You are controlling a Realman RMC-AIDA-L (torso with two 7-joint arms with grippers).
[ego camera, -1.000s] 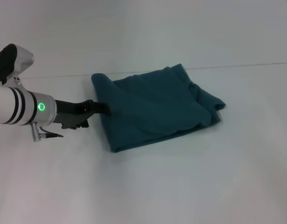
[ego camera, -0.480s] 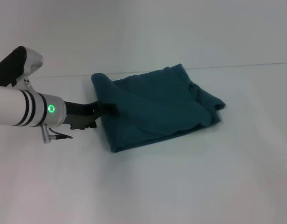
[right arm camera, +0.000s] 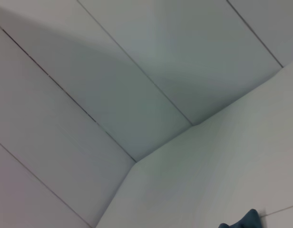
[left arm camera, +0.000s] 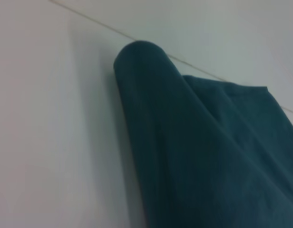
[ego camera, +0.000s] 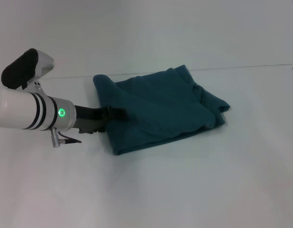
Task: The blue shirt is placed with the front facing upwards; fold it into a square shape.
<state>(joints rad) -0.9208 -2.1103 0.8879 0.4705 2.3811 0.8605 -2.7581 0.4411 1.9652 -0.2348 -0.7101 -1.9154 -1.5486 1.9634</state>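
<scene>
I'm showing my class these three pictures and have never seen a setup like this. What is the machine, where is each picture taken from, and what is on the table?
It is a two-armed robot folding laundry. The wide picture comes from a camera on its head; the others come from cameras on its wrists. A blue shirt, already folded into a rough rectangle, lies on a white table. The left gripper reaches in at the shirt's left edge, its tips against the cloth. The left wrist view shows that rounded fold close up. The right arm is off to the side; its camera mostly sees wall.

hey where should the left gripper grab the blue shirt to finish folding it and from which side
Probably the rolled edge of the blue shirt nearest the left gripper, approached low from the robot's left. That edge bulges up off the table, giving the fingers something to close around.
</scene>
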